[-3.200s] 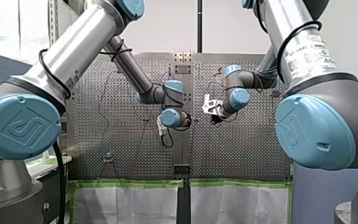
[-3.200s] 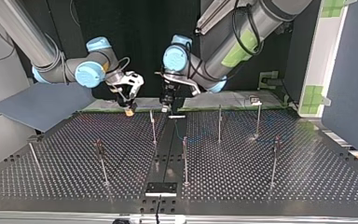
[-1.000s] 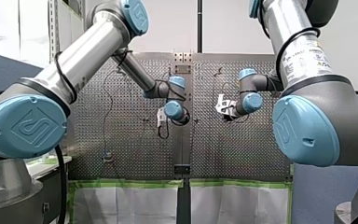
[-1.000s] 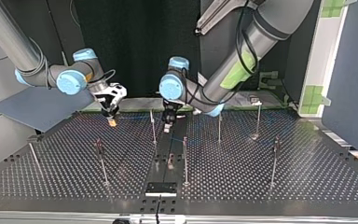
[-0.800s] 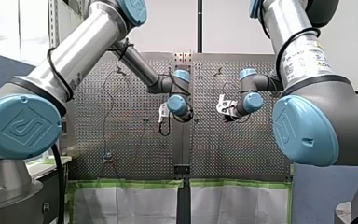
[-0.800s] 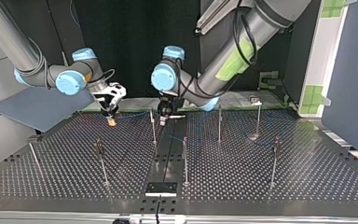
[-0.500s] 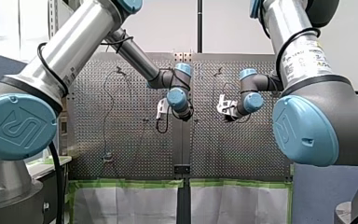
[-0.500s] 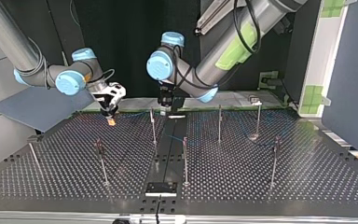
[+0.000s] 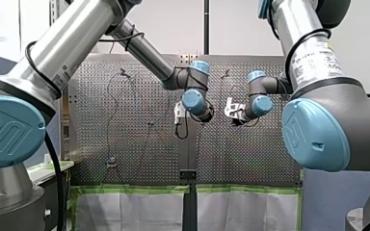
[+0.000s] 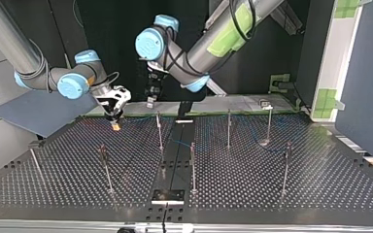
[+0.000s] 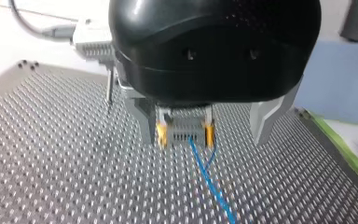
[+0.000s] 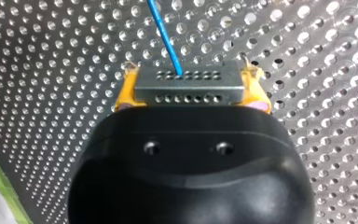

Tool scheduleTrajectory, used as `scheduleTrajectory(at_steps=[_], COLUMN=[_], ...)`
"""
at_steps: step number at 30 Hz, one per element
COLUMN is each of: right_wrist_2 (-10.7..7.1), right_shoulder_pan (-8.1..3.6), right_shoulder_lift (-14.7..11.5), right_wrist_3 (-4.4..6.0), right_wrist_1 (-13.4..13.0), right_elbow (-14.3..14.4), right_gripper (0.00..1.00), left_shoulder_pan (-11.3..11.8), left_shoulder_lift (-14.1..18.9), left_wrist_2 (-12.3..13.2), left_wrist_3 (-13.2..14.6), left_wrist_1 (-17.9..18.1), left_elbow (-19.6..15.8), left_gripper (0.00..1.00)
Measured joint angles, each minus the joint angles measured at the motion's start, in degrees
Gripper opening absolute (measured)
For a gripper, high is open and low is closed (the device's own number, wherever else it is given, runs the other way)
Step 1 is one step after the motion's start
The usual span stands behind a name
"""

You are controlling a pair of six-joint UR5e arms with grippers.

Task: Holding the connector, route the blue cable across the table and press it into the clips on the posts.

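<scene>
1. Right claw is clamped on the connector, yellow pads on its 2 short ends, low over the counter at the top view's left.
2. Left claw also grips a grey connector between yellow pads, higher up nearby.
3. Cable leaves the connector's face and trails toward the posts; clipped or not, too small to tell.
4. Connector: grey, boxy, rigid, 2 rows of holes, likely light, so grip there. Cable: thin, limp, likely snags, needs tension. Counter: perforated metal. Posts: thin rods.
</scene>
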Motion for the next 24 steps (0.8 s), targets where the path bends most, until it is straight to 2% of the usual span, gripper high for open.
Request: scheduleTrajectory(at_steps=[8,15,24], right_wrist_2=[0.00,0.00,-0.02], right_shoulder_pan=[-0.21,-0.39,-0.67], right_shoulder_lift=[0.0,0.0,0.0], right_wrist_3=[0.03,0.03,0.02], right_wrist_1=[0.3,0.3,0.2], right_elbow=[0.0,0.0,0.0], right_gripper=[0.00,0.00,0.00], left_shoulder_pan=[-0.5,-0.4,-0.6], left_shoulder_lift=[-4.2,-7.6,-8.9], left_wrist_2=[-1.2,-2.5,-4.7], left_wrist_3=[-4.1,-6.4,-8.3], left_wrist_1=[-0.5,-1.8,-1.4], left_elbow=[4.2,7.6,12.1], left_gripper=[1.00,1.00,1.00])
